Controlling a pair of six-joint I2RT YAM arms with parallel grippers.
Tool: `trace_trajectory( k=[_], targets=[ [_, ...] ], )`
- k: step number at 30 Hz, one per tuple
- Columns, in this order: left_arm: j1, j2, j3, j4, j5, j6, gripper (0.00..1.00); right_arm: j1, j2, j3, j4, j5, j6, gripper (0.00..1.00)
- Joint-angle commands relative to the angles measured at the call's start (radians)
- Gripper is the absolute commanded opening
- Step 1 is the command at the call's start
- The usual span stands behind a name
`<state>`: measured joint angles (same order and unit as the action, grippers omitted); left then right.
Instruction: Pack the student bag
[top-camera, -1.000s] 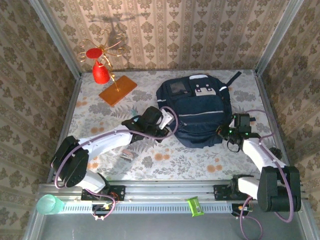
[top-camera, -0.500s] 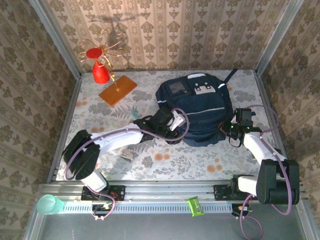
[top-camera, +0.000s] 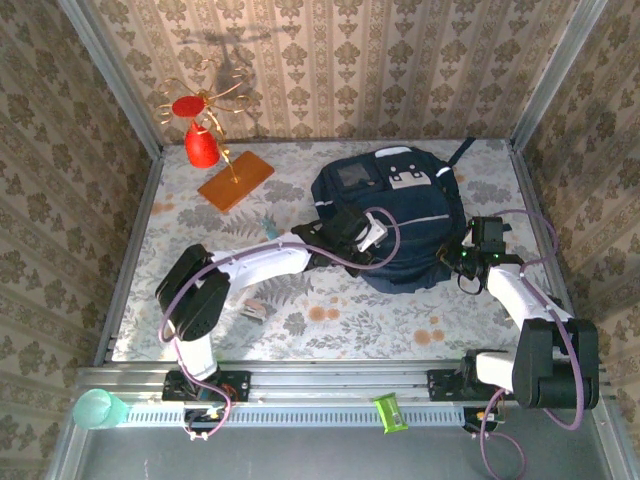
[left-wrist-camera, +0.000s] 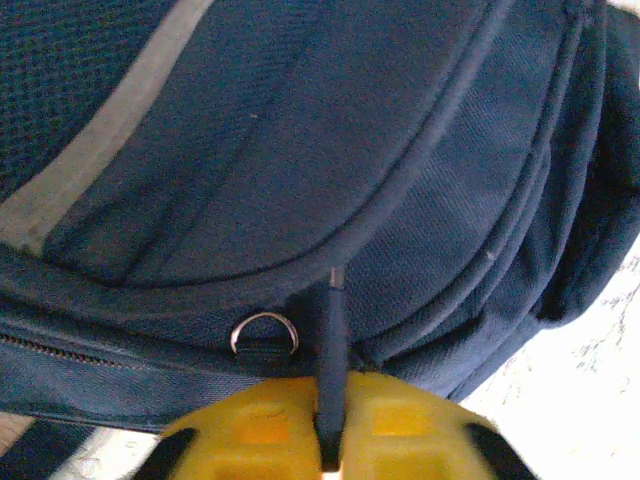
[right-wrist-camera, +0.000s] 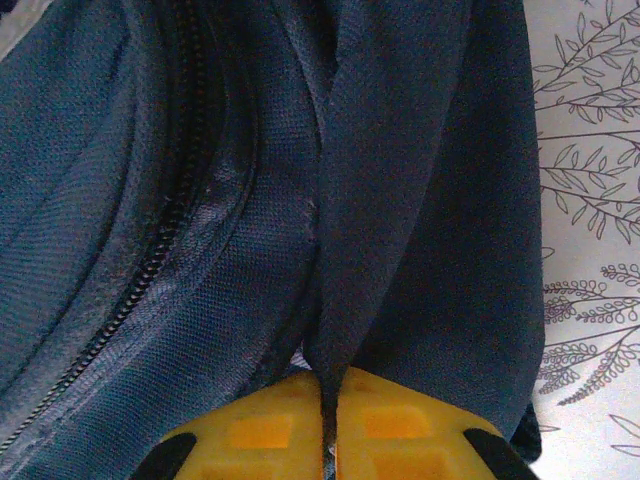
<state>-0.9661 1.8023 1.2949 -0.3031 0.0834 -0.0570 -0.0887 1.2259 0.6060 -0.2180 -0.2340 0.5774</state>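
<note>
The student bag (top-camera: 395, 215), dark navy with a grey stripe, lies at the back right of the table. My left gripper (top-camera: 372, 238) reaches across its front. In the left wrist view the left gripper (left-wrist-camera: 330, 420) is shut on a thin dark pull tab (left-wrist-camera: 331, 330) hanging from the student bag (left-wrist-camera: 300, 150), next to a metal ring (left-wrist-camera: 264, 333). My right gripper (top-camera: 457, 262) is at the bag's near right edge. In the right wrist view the right gripper (right-wrist-camera: 330, 425) is shut on a fold of fabric (right-wrist-camera: 375, 230), with a zip (right-wrist-camera: 150, 270) to its left.
A red cone with a wire ornament (top-camera: 202, 140) stands on an orange board (top-camera: 236, 180) at the back left. A small teal item (top-camera: 268, 227) and a small flat object (top-camera: 254, 309) lie by the left arm. Patterned walls close in three sides.
The left arm has reached further right, from the bag's left side onto its front, and has closed on the pull tab. The right gripper moved a little away from me, still on the bag's edge.
</note>
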Motion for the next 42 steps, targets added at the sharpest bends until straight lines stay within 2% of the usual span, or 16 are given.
trace_trajectory(
  k=[1,5,7,8,10,13,15,18,21,23,26,30,36,39,41,42],
  targets=[
    [0.017,-0.007,0.017,-0.007,0.042,0.011,0.0,0.004,-0.03,0.006,-0.017,0.005,-0.015,0.23],
    [0.028,-0.057,-0.052,0.076,0.118,-0.014,0.0,0.004,-0.189,-0.032,-0.088,-0.042,0.017,0.55],
    [0.027,-0.063,-0.066,0.096,0.142,-0.021,0.0,0.016,-0.281,-0.115,-0.008,-0.139,0.138,0.63],
    [0.027,-0.064,-0.069,0.101,0.146,-0.023,0.0,0.038,-0.306,-0.151,0.04,-0.177,0.208,0.7],
    [0.024,-0.059,-0.069,0.106,0.151,-0.026,0.0,0.101,-0.306,-0.167,0.081,-0.173,0.284,0.76],
    [0.017,-0.054,-0.068,0.111,0.152,-0.027,0.0,0.193,-0.247,-0.16,0.138,-0.09,0.331,0.77],
    [0.015,-0.055,-0.07,0.112,0.148,-0.028,0.0,0.205,-0.187,-0.162,0.17,-0.04,0.349,0.77],
    [0.011,-0.066,-0.084,0.112,0.132,-0.025,0.0,0.207,-0.114,-0.166,0.257,0.015,0.35,0.68],
    [0.015,-0.077,-0.109,0.108,0.1,-0.016,0.0,0.199,-0.065,-0.132,0.258,0.084,0.3,0.42],
    [0.016,-0.085,-0.119,0.095,0.067,0.005,0.0,0.179,-0.06,-0.139,0.267,0.128,0.273,0.18],
    [0.026,-0.096,-0.123,0.068,-0.001,0.031,0.0,0.15,-0.086,-0.147,0.214,0.186,0.228,0.0],
    [0.067,-0.116,-0.129,0.061,-0.04,0.046,0.0,0.115,-0.156,-0.178,0.14,0.243,0.174,0.0],
    [0.15,-0.099,-0.102,0.057,-0.034,0.065,0.0,0.093,-0.184,-0.182,0.089,0.241,0.11,0.0],
    [0.188,-0.063,-0.066,0.024,-0.064,0.077,0.0,0.093,-0.156,-0.168,0.097,0.203,0.078,0.0],
    [0.2,-0.053,-0.058,0.008,-0.082,0.087,0.0,0.095,-0.12,-0.151,0.119,0.126,0.05,0.0],
    [0.201,-0.061,-0.07,0.015,-0.088,0.092,0.07,0.095,-0.108,-0.141,0.117,0.093,0.04,0.0]
  ],
)
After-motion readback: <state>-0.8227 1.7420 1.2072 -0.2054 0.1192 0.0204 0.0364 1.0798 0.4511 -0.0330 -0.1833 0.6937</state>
